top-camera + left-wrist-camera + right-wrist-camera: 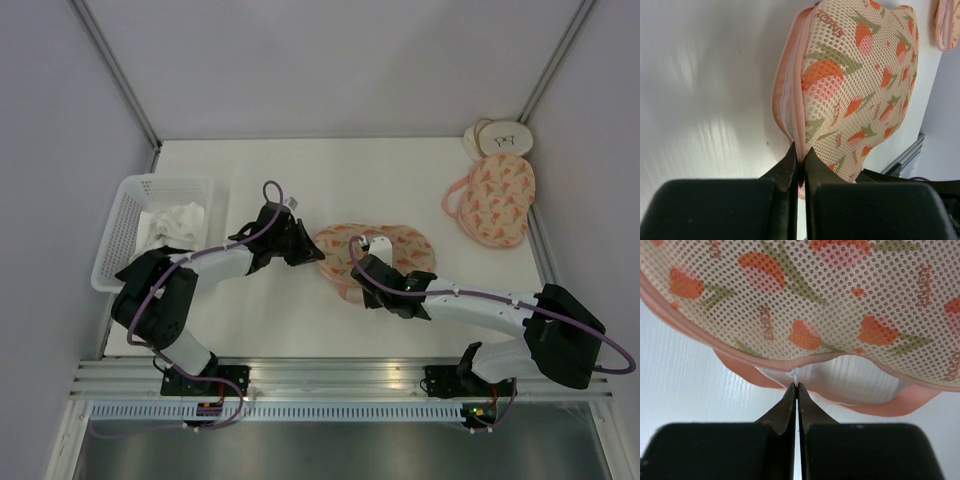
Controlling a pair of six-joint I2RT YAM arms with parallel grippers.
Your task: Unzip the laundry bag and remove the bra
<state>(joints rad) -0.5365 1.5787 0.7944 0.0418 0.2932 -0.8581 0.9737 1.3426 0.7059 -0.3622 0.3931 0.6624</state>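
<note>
The peach mesh laundry bag [405, 250] with orange-pink print lies at frame centre, long axis left-right. The left tool [800, 159] clenches its pink trim [790, 100], the right tool [798, 390] its white zip pull [795, 375].

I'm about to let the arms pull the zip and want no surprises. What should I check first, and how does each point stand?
1. Right gripper shut on the zip pull: ok.
2. Left gripper pinching the edge of the laundry bag to brace it: ok.
3. Bag resting on the table: ok.
4. How far the zip is open: cannot tell.
5. Other pouch well away from both arms: ok.
</note>
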